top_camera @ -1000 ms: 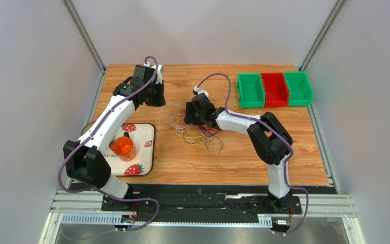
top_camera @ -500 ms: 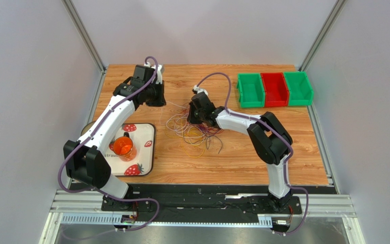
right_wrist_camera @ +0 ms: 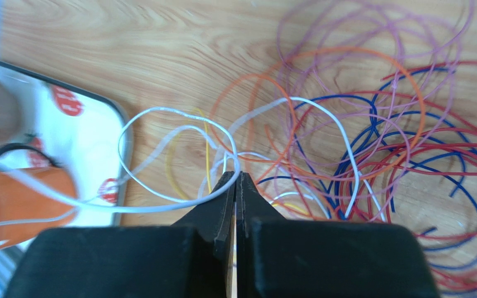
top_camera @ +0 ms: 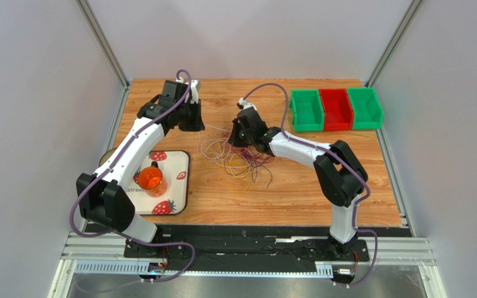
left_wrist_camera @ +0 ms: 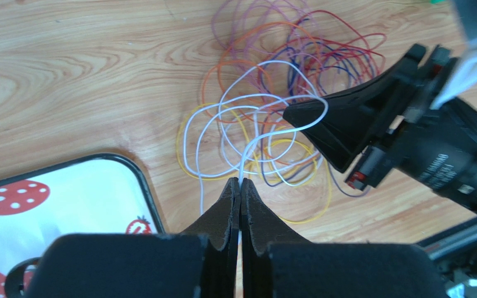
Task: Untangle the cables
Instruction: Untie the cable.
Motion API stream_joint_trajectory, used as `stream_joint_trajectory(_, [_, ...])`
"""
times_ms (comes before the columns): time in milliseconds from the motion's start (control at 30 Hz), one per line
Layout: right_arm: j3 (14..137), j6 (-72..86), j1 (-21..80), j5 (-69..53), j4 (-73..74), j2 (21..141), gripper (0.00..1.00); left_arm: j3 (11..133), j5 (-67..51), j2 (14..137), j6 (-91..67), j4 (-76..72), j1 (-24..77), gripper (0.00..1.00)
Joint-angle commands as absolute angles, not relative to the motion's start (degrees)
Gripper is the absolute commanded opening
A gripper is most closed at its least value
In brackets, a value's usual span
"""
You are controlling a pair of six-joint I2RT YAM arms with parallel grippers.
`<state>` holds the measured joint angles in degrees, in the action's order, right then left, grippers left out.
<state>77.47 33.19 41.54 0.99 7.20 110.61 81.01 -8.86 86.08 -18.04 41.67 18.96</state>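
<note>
Top external view: the cables (top_camera: pixel 238 162), a loose tangle of thin flexible wire loops in yellow, white, orange, red, purple and blue, lie on the wooden table (top_camera: pixel 297 186) between the two arms, just right of the white strawberry-printed tray (top_camera: pixel 182 180). The left fingers (top_camera: pixel 195 124) stand at the far left edge of the tangle. The right fingers (top_camera: pixel 235 138) stand over its far edge, and the bulk of the loops lies on the near side of both. Left wrist view: the left fingers are fully closed on a thin white cable strand (left_wrist_camera: pixel 250 146), which rises from their tips and curves over the tip of the black right fingers and back into the tangle. Right wrist view: the right fingers are likewise fully closed, pinching a white strand at their tips. One loop of it sweeps left toward the tray, and another arches right across the orange, red and blue loops. Judgement: the held strand's long axis runs left to right between the two grips, so separation calls for drawing them apart along that line, away from the heap.
</note>
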Motion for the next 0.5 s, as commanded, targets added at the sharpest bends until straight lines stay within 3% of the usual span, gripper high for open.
stream_joint_trajectory(0, [77.4, 32.0, 41.5, 1.5, 6.3, 99.2, 0.0, 84.7, -14.9, 81.3, -21.0, 42.0, 18.6, 0.0])
stream_joint_trajectory(467, [74.5, 28.5, 41.5, 7.7, 10.1, 78.9, 0.0, 84.4, -32.4, 74.7, -27.8, 33.0, 19.4, 0.0])
